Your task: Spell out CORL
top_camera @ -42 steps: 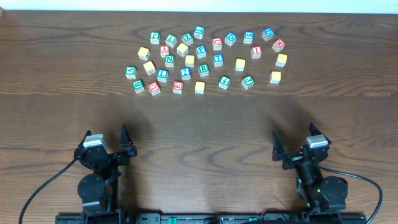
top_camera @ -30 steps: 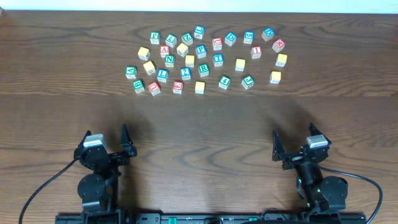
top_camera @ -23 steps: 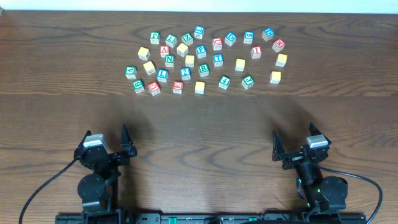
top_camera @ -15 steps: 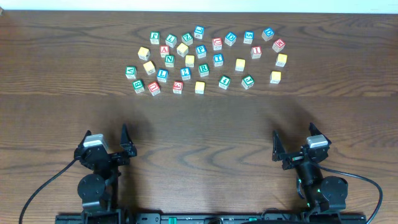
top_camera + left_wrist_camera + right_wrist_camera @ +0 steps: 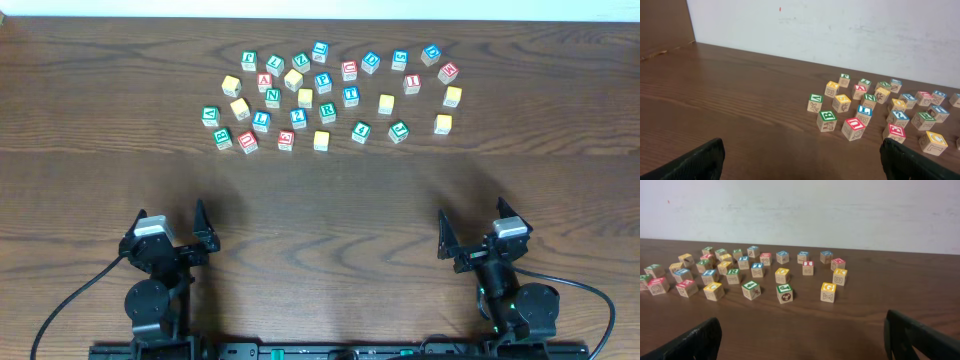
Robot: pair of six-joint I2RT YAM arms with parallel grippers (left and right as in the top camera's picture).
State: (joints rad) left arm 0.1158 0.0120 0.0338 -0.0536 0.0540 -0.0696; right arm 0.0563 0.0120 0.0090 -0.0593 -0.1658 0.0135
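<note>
Several wooden alphabet cubes lie scattered at the far side of the table. The green R cube point(image 5: 328, 110) sits mid-cluster and also shows in the right wrist view point(image 5: 733, 275). The blue L cube point(image 5: 261, 119) lies left of it and shows in the left wrist view point(image 5: 866, 111). A yellow-topped C cube point(image 5: 321, 140) sits in the front row and shows in the left wrist view point(image 5: 933, 141). Other yellow-topped cubes point(image 5: 386, 103) are too small to read. My left gripper point(image 5: 170, 216) and right gripper point(image 5: 472, 216) are open, empty and far in front of the cubes.
Red-lettered cubes such as the E point(image 5: 286, 140) and U point(image 5: 247, 142) lie in the front row beside the C cube. A white wall point(image 5: 840, 30) runs behind the table. Bare dark wood point(image 5: 320, 210) lies between the grippers and the cubes.
</note>
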